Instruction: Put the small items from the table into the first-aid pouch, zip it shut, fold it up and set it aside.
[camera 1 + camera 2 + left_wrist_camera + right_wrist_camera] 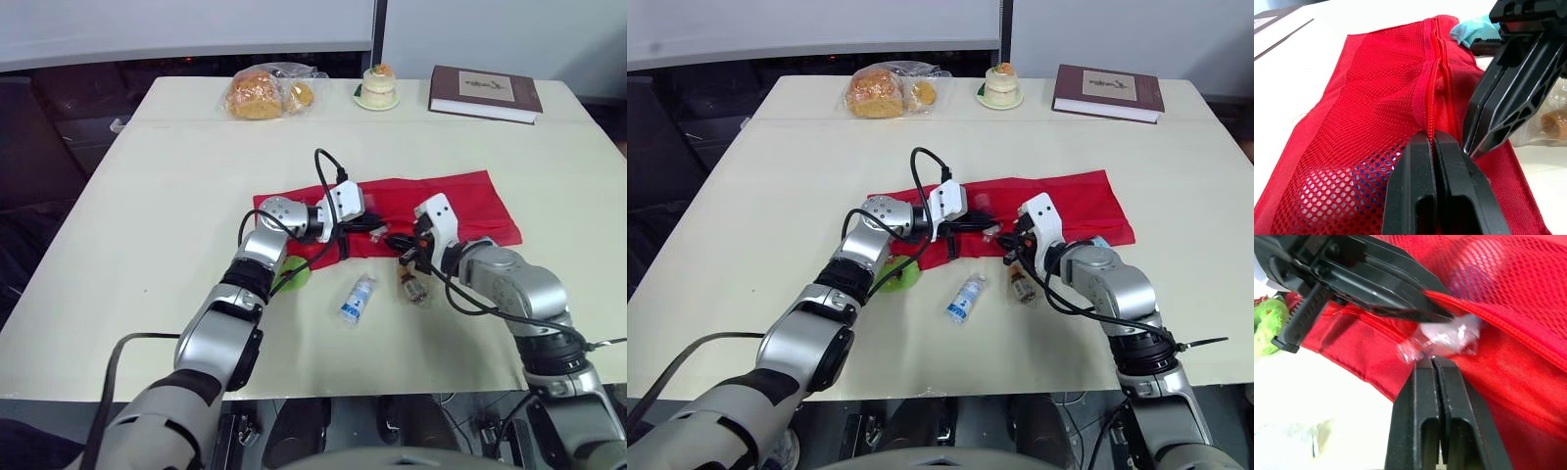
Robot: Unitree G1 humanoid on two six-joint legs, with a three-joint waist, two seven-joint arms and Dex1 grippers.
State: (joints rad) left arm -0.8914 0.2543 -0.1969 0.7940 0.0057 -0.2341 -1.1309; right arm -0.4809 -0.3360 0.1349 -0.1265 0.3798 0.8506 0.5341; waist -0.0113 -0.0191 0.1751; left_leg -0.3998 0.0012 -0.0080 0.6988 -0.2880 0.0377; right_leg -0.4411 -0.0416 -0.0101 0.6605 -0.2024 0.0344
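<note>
Table (147, 196) cream, wide. First-aid pouch (460, 201), red with a mesh face, lies flat at mid-table, zipper edge toward the robot. Far edge of the table: book (485, 93) on the right, bagged bread (263, 93) on the left, small cake (377, 86) on a plate between them.

Left gripper (1434, 134): fingers pressed together, pinching the pouch's zipper edge near its middle. Right gripper (1432, 360): fingers together on the rim of a clear packet (1442, 340), held at the pouch's opening, just beside the left fingertips.

Loose on the table in front of the pouch:
- green item (294, 271), under the left forearm;
- small bottle (358, 299), on its side;
- brown wrapped item (413, 288), below the right gripper.

Teal item (1474, 30) at the pouch's far zipper end.
</note>
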